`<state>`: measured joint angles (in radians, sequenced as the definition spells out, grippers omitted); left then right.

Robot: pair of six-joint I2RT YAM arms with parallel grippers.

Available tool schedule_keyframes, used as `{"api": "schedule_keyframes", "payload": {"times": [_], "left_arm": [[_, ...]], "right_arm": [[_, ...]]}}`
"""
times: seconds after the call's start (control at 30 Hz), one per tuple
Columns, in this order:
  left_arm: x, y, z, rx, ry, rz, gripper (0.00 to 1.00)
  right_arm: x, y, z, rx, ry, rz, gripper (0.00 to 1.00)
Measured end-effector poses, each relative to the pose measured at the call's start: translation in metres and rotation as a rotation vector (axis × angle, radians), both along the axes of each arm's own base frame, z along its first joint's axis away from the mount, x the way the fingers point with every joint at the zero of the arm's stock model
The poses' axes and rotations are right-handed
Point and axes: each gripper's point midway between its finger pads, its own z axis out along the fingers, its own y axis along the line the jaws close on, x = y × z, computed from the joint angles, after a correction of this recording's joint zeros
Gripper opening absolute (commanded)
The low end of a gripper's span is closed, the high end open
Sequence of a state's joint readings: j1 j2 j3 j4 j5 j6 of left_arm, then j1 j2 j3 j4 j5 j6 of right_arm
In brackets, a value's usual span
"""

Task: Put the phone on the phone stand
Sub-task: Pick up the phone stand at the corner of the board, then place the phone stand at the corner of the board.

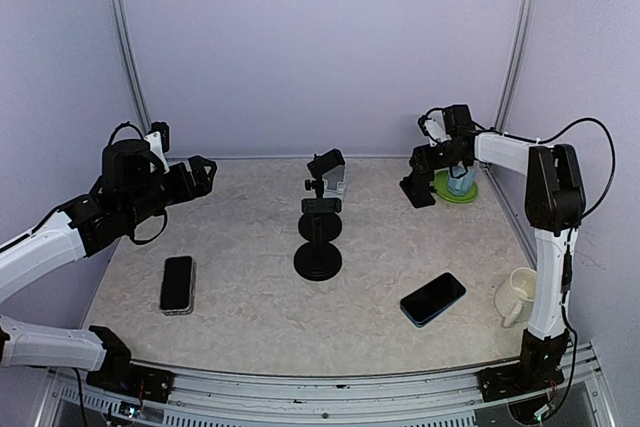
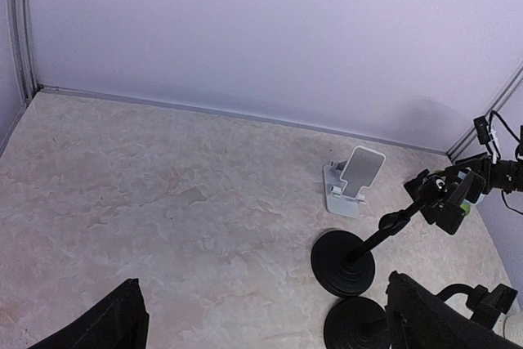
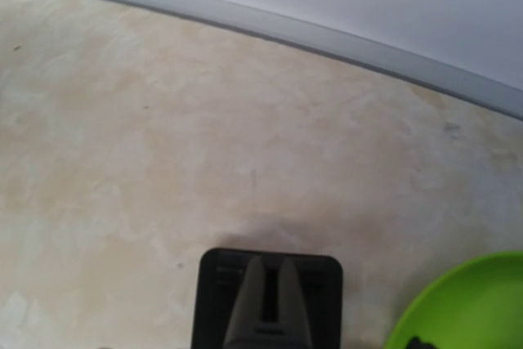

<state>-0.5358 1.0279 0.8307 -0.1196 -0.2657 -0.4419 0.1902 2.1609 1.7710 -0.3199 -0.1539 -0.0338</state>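
Two dark phones lie flat on the table, one at the left (image 1: 177, 284) and one with a blue edge at the right (image 1: 433, 298). A black round-base phone stand (image 1: 318, 247) (image 2: 343, 261) rises mid-table, with a second black base (image 2: 355, 324) close by it. Behind them sits a white folding stand (image 1: 338, 179) (image 2: 353, 181). A small black stand (image 1: 417, 190) (image 3: 270, 300) sits at the far right. My left gripper (image 1: 205, 175) (image 2: 265, 304) hovers open above the table's left side, holding nothing. My right gripper (image 1: 421, 177) is down at the small black stand; its fingers show close together.
A green plate (image 1: 458, 191) (image 3: 462, 304) carrying a bluish object lies just right of the small black stand. A cream mug (image 1: 515, 297) stands near the right arm's column. Walls and metal rails close in the back and sides of the table.
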Motion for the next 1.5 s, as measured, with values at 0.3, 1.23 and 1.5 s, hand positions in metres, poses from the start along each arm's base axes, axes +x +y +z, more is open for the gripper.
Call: {"api": "schedule_keyframes", "payload": {"times": [0.3, 1.23, 1.5], "left_arm": [[0.000, 0.000, 0.000, 0.000, 0.000, 0.000, 0.99], [-0.001, 0.002, -0.010, 0.012, 0.016, 0.005, 0.99], [-0.001, 0.003, -0.011, 0.013, 0.018, 0.006, 0.99]], "right_arm": [[0.009, -0.001, 0.015, 0.021, -0.028, -0.114, 0.56], [0.024, -0.003, 0.004, 0.012, -0.013, -0.261, 0.68], [0.024, -0.005, 0.001, 0.004, -0.009, -0.270, 0.80]]}}
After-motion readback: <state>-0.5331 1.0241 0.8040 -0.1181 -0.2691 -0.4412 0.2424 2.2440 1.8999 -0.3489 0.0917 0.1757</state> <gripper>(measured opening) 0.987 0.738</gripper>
